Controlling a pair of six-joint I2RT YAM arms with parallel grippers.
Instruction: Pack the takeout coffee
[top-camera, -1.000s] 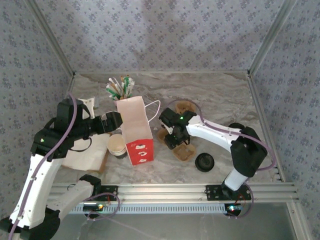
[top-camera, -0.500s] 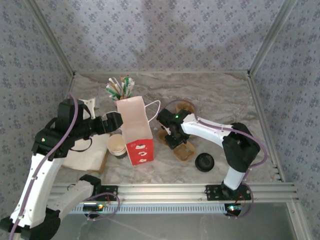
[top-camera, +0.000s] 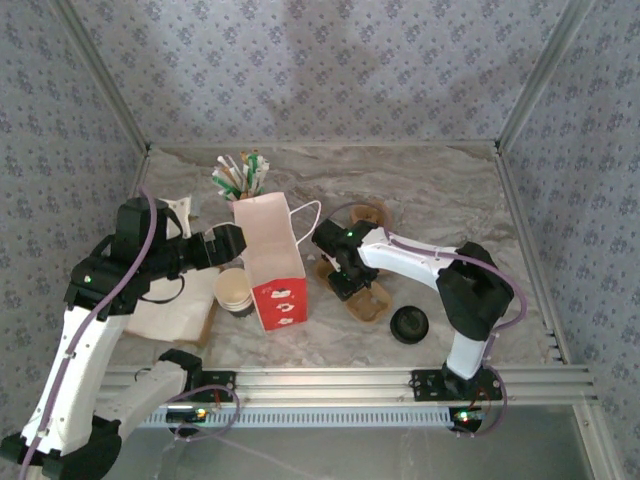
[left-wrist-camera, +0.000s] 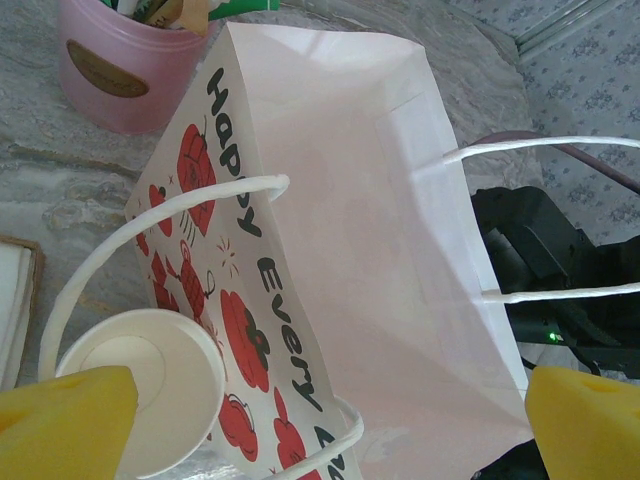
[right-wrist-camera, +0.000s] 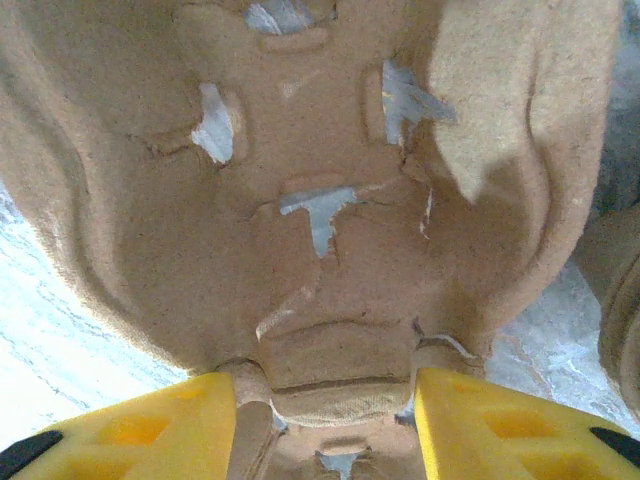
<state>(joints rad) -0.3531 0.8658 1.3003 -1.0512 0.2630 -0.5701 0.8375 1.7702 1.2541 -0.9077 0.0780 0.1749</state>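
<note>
Right gripper (right-wrist-camera: 325, 425) — jaws pinched on the edge of the pulp carrier (right-wrist-camera: 300, 180), just right of the paper bag (top-camera: 270, 262); left gripper (top-camera: 226, 243) spread wide at the bag's left. My worry: cracked pulp tearing under the pinch, or the carrier catching the bag's mouth.

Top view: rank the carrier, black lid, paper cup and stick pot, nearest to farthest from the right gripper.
1. The carrier, mid-table, between the fingers of the right gripper.
2. The black lid, to its right, nearer the front edge.
3. The paper cup, left of the bag.
4. The stick pot, far left, behind the bag.
</note>
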